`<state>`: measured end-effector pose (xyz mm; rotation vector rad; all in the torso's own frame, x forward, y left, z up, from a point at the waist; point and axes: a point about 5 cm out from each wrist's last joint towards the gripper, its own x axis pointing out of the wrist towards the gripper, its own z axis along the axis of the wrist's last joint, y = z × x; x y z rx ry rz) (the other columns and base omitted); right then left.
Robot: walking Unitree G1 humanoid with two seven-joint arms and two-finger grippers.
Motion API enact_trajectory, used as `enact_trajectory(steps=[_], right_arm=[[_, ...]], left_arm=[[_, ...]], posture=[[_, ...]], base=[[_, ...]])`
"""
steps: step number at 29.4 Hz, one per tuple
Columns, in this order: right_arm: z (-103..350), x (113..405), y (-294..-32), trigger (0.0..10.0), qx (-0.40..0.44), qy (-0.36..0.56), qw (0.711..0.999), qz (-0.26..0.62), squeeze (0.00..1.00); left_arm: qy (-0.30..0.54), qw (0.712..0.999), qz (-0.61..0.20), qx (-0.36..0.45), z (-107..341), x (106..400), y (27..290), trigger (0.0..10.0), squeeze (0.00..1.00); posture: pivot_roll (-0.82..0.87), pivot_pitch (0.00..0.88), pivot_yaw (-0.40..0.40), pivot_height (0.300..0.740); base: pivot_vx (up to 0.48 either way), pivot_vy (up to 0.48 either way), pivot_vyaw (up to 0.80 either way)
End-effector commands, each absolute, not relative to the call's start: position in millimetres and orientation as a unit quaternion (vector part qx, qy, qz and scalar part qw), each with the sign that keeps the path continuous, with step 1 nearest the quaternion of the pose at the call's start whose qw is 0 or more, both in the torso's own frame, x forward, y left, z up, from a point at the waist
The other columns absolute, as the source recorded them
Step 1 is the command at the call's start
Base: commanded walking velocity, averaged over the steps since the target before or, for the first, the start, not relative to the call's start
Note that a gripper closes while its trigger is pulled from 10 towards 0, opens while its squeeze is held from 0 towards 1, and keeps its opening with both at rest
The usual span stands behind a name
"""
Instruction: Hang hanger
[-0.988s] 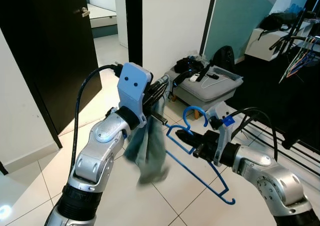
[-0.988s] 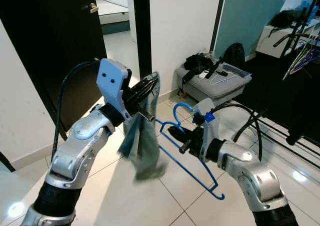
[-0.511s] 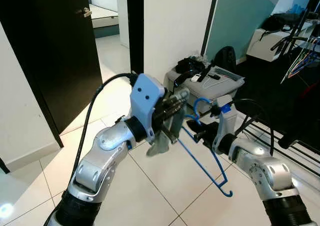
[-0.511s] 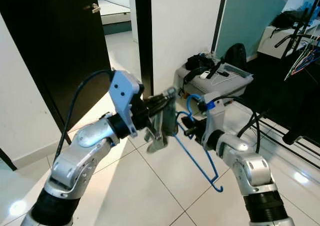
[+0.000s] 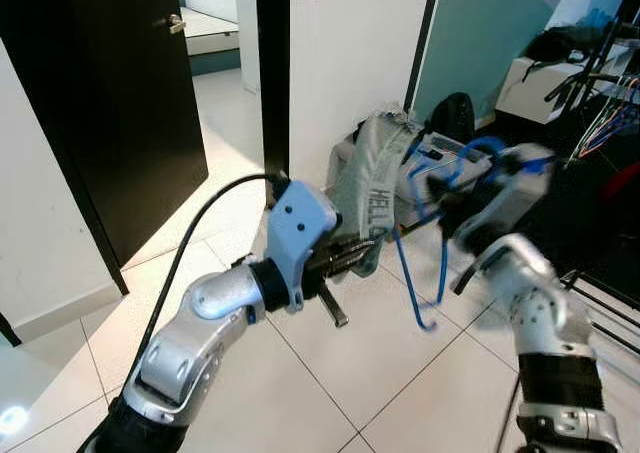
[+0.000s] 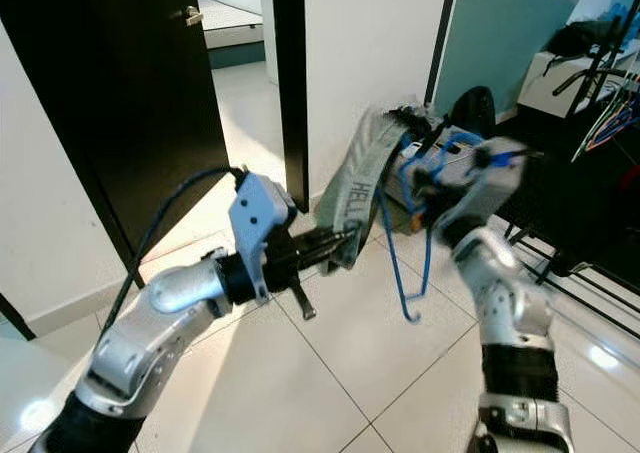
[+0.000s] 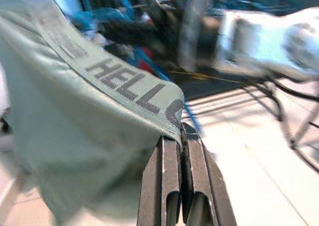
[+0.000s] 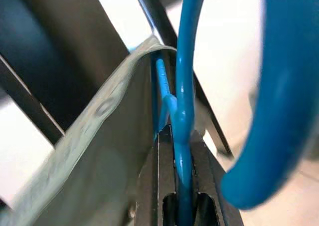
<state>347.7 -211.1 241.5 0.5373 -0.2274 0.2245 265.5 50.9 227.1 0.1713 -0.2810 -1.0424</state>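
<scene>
Our right gripper (image 8: 182, 146) is raised out in front of us on the right, its two black fingers (image 8: 162, 161) clamped on the thin blue wire of the hanger (image 5: 438, 233) just below the hook. Our left gripper (image 7: 180, 151) reaches forward from the left, its fingers (image 7: 167, 176) pressed together and pinching the lower edge of the garment (image 5: 370, 188).

The hanger is bright blue wire. We see its curved hook beside the right gripper, and one long arm runs down from there to a small upturned end low over the white tiled floor (image 5: 330, 373). The garment is a pale grey-green cloth with a band of dark block letters reading "HELL" before the edge cuts them off. It stretches up from the left gripper to the hanger, and in the right wrist view its folded edge lies against the blue wire.

Our right arm is blurred in both eye views, so the gripper's outline is hard to trace there. The cloth hides the hanger's other arm, and we cannot tell how far the cloth wraps over the wire. Behind stand a grey low box (image 5: 440, 168) with dark things on it, a white wall panel (image 5: 350, 53) and a black door (image 5: 100, 103).
</scene>
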Motion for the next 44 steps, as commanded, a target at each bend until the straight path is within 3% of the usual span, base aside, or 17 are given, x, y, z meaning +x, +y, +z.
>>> enact_trajectory(steps=[1, 5, 11, 17, 18, 27, 34, 35, 37, 38, 44], right_arm=[[252.9, 346.1, -214.7, 10.0, 0.308, -0.151, 0.932, 0.115, 0.0], [265.5, 344.3, -210.3, 10.0, 0.331, -0.18, 0.916, 0.139, 0.0], [263.1, 343.2, -191.1, 10.0, 0.255, -0.16, 0.936, 0.184, 0.0], [263.0, 341.8, -185.2, 10.0, 0.246, -0.159, 0.935, 0.199, 0.0], [264.1, 340.4, -181.4, 10.0, 0.234, -0.161, 0.935, 0.212, 0.0], [271.9, 329.9, -171.6, 10.0, 0.188, -0.181, 0.924, 0.279, 0.0], [284.7, 318.3, -193.3, 10.0, 0.167, -0.214, 0.908, 0.319, 0.0], [286.9, 316.4, -199.9, 10.0, 0.163, -0.217, 0.906, 0.324, 0.0], [288.1, 315.3, -203.5, 10.0, 0.161, -0.218, 0.905, 0.327, 0.0], [289.4, 313.4, -206.2, 10.0, 0.158, -0.219, 0.902, 0.335, 0.0], [291.4, 307.1, -209.7, 10.0, 0.152, -0.218, 0.891, 0.367, 0.0]], left_arm=[[-0.112, 0.838, -0.527, 0.087, 216.0, 258.1, 41.5, 10.0, 0.0], [-0.087, 0.824, -0.554, 0.083, 201.5, 250.9, 31.7, 10.0, 0.0], [-0.08, 0.828, -0.547, 0.092, 193.2, 253.6, 27.8, 10.0, 0.0], [-0.082, 0.834, -0.539, 0.09, 194.2, 256.2, 28.4, 10.0, 0.0], [-0.089, 0.839, -0.53, 0.083, 197.2, 258.7, 28.5, 10.0, 1.0], [-0.101, 0.842, -0.526, 0.072, 205.7, 260.8, 31.0, 10.0, 1.0], [-0.108, 0.842, -0.524, 0.071, 222.1, 263.6, 53.3, 10.0, 1.0], [-0.104, 0.839, -0.529, 0.077, 224.2, 262.8, 57.6, 10.0, 0.45], [-0.102, 0.836, -0.533, 0.081, 225.1, 261.8, 59.8, 10.0, 0.45], [-0.101, 0.832, -0.539, 0.086, 226.0, 260.1, 61.2, 10.0, 0.0], [-0.118, 0.839, -0.524, 0.087, 233.9, 263.4, 65.5, 10.0, 0.0]], posture=[[-0.02, 0.0, -0.046, 0.74], [-0.02, 0.0, -0.042, 0.74], [-0.03, 0.0, -0.043, 0.74], [-0.03, 0.0, -0.044, 0.74], [-0.02, 0.0, -0.043, 0.74], [-0.02, 0.0, -0.04, 0.74], [-0.02, 0.0, -0.039, 0.74], [-0.02, 0.0, -0.04, 0.74], [-0.02, 0.0, -0.041, 0.74], [-0.02, 0.0, -0.04, 0.74], [-0.02, 0.0, -0.041, 0.74]], base=[[0.0, 0.0, 0.0], [0.0, 0.0, 0.0], [0.0, 0.0, 0.0], [0.0, 0.0, 0.0], [0.0, 0.0, 0.0], [0.0, 0.0, 0.0], [0.0, 0.0, 0.0], [0.0, 0.0, 0.0], [0.0, 0.0, 0.0], [0.0, 0.0, 0.0], [0.0, 0.0, 0.0]])
